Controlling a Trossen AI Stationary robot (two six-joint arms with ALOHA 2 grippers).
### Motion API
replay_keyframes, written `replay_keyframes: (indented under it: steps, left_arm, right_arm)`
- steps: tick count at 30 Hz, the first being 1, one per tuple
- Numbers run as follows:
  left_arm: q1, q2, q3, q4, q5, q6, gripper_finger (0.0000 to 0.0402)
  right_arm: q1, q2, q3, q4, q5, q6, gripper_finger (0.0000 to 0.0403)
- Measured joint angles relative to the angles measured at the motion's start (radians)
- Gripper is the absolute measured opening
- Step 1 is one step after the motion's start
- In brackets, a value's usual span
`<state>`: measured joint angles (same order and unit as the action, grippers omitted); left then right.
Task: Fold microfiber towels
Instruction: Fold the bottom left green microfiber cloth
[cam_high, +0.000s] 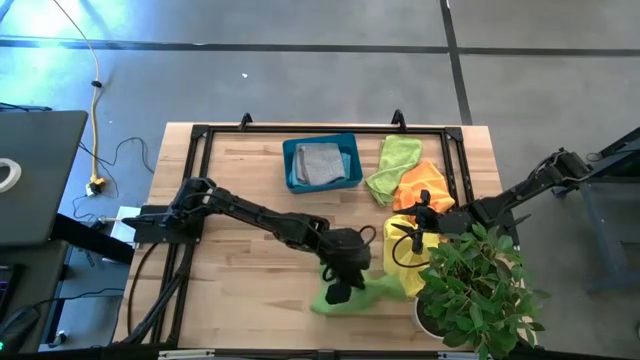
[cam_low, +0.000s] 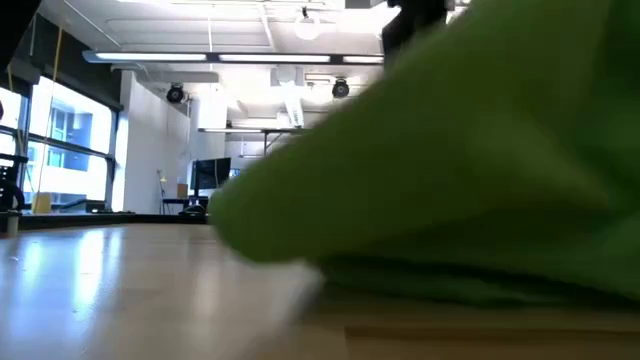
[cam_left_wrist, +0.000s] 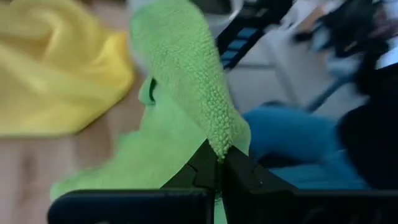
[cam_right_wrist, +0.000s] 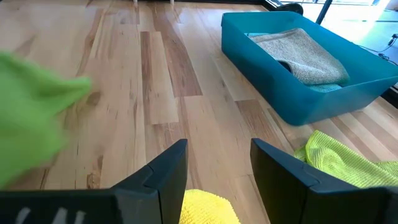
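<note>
One grey towel in bin

High view looked straight down on the whole desk. Low view sat at desk level, nearly against the lime towel, facing the room. Left wrist view was close on that towel; right wrist view faced the teal bin at 2 o'clock.

Grey floor, ceiling lights, windows
</note>
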<state>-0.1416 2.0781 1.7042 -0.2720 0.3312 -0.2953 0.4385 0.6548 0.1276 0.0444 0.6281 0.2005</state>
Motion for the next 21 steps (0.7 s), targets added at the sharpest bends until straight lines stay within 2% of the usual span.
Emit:
replay_keyframes:
  steps: [4, 8, 16, 21]
  left_arm:
    - [-0.001, 0.0, 0.0, 0.079, 0.037, -0.065, 0.0]
    - [0.002, 0.0, 0.0, 0.026, -0.007, -0.072, 0.0]
    - [0.033, 0.0, 0.0, -0.298, -0.402, -0.089, 0.0]
    - [0.057, 0.001, -0.001, -0.419, -0.523, -0.087, 0.0]
  right_arm:
    - [0.0, 0.0, 0.0, 0.0, 0.0, 0.0, 0.0167]
    - [0.0, 0.0, 0.0, 0.0, 0.0, 0.0, 0.0167]
    - [0.0, 0.0, 0.0, 0.0, 0.0, 0.0, 0.0167]
    - [0.0, 0.0, 0.0, 0.0, 0.0, 0.008, 0.0167]
